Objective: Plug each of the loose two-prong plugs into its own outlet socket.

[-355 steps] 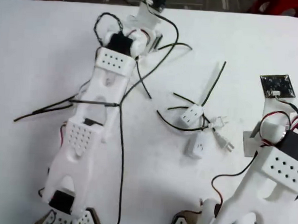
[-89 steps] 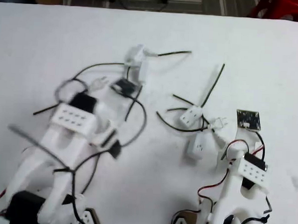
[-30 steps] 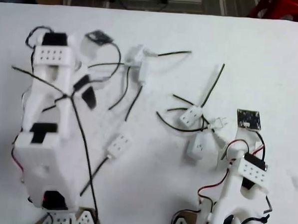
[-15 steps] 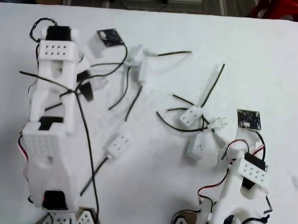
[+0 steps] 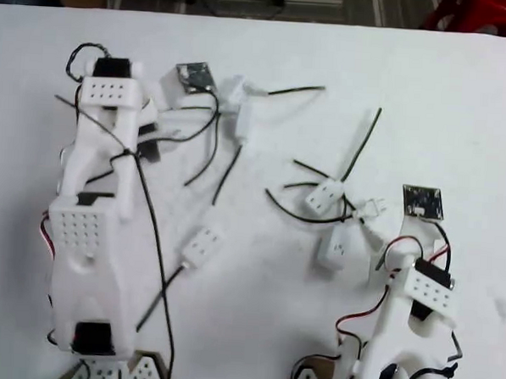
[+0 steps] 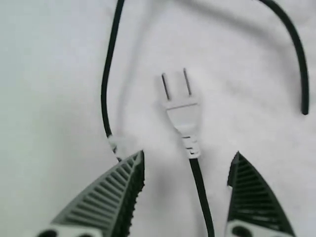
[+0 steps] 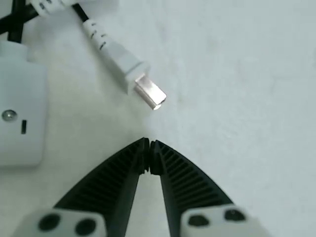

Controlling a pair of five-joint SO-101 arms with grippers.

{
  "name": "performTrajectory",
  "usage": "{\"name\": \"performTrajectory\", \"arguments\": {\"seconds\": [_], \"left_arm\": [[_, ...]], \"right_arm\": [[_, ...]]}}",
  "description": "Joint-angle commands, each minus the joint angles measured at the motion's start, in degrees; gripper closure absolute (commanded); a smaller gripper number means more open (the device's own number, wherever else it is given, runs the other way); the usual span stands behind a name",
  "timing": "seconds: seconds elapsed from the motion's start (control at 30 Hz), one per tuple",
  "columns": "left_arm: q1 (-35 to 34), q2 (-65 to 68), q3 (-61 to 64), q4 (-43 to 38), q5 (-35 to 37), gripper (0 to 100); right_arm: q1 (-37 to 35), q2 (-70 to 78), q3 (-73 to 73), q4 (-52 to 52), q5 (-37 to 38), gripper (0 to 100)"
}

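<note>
My open left hand (image 6: 187,160) sits just behind the plug (image 6: 181,109), whose long axis runs straight out between my fingers (image 6: 123,192).

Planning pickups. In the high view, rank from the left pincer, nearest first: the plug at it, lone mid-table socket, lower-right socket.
1. Plug: right at the left pincer, table's left.
2. Lone socket: lower middle.
3. Lower-right socket: right of centre.
</note>
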Motion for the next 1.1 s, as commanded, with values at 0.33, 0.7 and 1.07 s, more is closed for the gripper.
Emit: {"name": "performTrajectory", "arguments": {"seconds": [0.33,0.7,1.07], "left_arm": [[0.92,6.99,-7.47,-2.9,15.82,73],[1.19,14.55,-18.2,5.89,15.74,94],[2.86,12.53,-22.33,19.25,15.65,98]], "right_arm": [[-0.22,-0.04,-0.26,-0.84,0.26,97.4],[-0.13,-0.04,-0.18,-0.75,0.26,97.4],[-0.13,-0.04,-0.18,-0.84,0.18,97.4]]}}
